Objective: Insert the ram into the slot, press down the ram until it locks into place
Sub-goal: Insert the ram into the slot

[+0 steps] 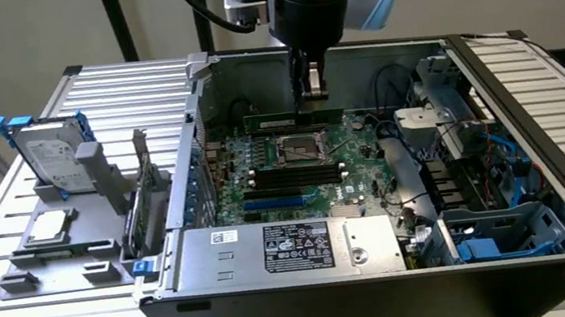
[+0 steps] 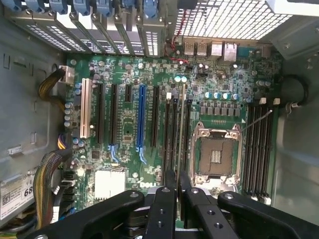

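One long, thin green ram is hanging in the black gripper over an open computer case.
Nearest, a silver labelled power-supply box is lying along the case's near wall; behind it, on the large green motherboard, the long narrow black slot with white end clips is lying among parallel twins beside the square metal processor socket. Above them the fingers are clenching the ram, which is running parallel to the slots, raised clear and not yet seated.
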`<state>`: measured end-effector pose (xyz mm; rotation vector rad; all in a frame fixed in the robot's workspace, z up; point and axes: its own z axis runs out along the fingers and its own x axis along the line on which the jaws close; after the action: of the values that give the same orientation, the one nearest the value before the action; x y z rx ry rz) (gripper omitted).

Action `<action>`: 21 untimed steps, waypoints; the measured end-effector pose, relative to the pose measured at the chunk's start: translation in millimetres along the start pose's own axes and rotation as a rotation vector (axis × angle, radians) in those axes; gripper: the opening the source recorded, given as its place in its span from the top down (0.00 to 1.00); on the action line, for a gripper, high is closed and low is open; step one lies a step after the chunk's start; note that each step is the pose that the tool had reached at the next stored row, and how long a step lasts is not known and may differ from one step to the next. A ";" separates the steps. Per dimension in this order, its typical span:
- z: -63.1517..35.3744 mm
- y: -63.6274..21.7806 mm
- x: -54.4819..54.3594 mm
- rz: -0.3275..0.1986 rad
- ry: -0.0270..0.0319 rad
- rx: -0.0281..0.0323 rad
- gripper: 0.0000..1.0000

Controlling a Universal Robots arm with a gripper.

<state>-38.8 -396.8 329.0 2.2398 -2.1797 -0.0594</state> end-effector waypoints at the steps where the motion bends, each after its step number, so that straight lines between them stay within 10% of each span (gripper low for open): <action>1: 1.8 0.0 0.0 0.000 0.0000 0.0000 0.86; 21: 38.2 -1.4 0.6 0.000 0.0001 0.0000 0.86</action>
<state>-38.9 -396.8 290.7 2.2396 -2.1798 -0.0594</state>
